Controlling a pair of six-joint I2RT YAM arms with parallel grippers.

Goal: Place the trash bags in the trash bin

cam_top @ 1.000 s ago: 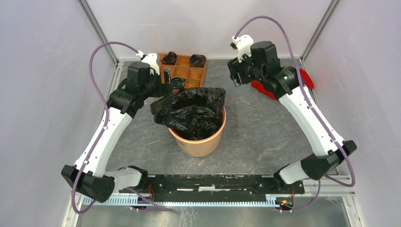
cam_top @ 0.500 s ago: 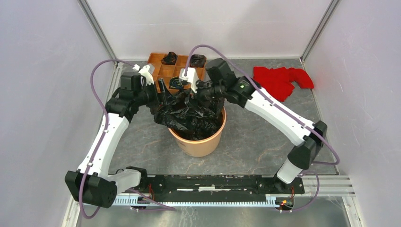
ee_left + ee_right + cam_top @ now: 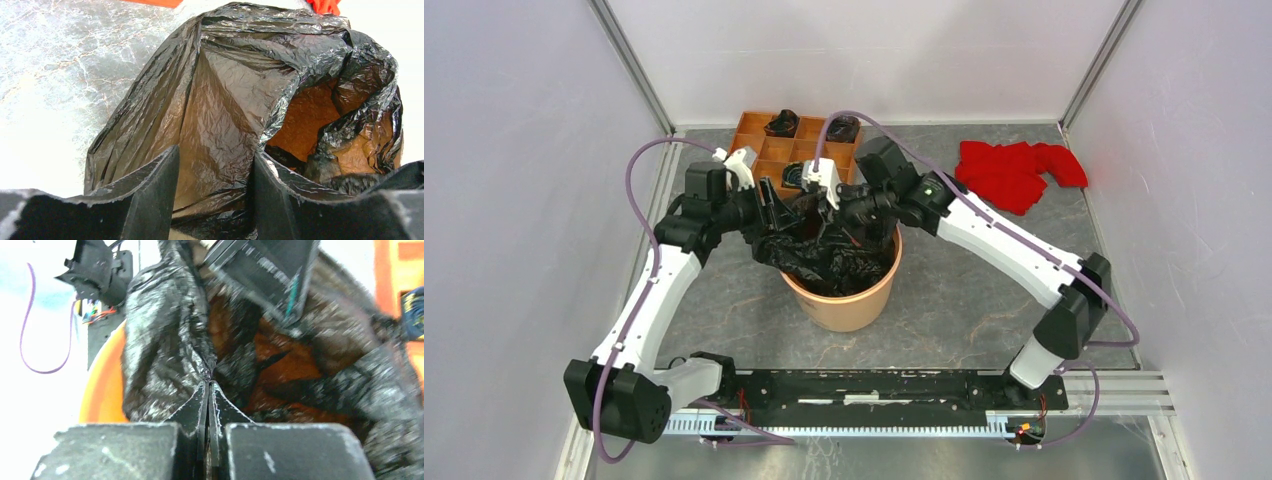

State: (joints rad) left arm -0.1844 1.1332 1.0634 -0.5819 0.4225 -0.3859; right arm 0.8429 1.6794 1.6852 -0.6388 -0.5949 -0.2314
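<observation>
**Pull-out / tear risk on the pinch**

The trash bag (image 3: 829, 250) sits bunched in the trash bin (image 3: 844, 305), mid-scene, its far-left edge spilling over the rim. Right gripper (image 3: 207, 385) is clenched on a fold of film. Left gripper (image 3: 215, 155) is spread, holding nothing. Risk: any tug on that pinch tears the film, drags the bag out or tips the bin. Mouth gapes upward; long axis looks roughly vertical, down the bin.

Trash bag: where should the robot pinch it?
Pinch the trash bag by its loose crinkly top edge, coming from above. That thin film stands up over the rim of the trash bin, so closing fingers can nip a fold, as the right gripper does.
</observation>
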